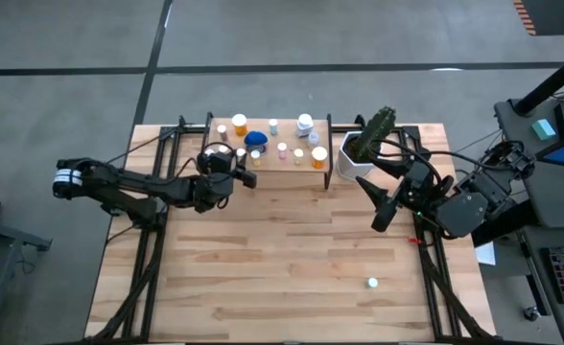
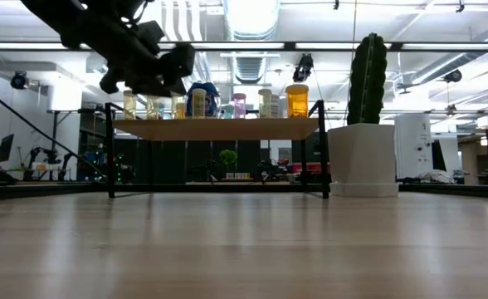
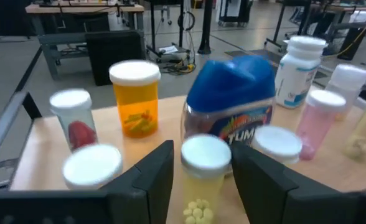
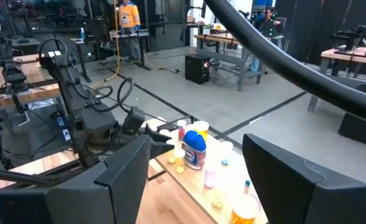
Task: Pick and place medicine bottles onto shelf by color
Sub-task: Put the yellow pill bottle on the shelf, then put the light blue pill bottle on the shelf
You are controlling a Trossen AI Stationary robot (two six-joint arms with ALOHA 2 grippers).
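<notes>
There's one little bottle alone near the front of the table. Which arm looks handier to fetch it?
Probably the right. The lone bottle lies on that arm's side, and the right gripper hangs open and empty. The left gripper is up at the shelf, around a yellow bottle.

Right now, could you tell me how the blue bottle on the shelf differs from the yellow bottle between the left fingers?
The blue bottle is wider and taller than the yellow bottle. The blue bottle has a blue top and a printed label; the yellow bottle has a white cap and a clear body showing pale pills. The left gripper brackets the yellow bottle; nothing brackets the blue bottle. Both stand upright on the shelf.
</notes>
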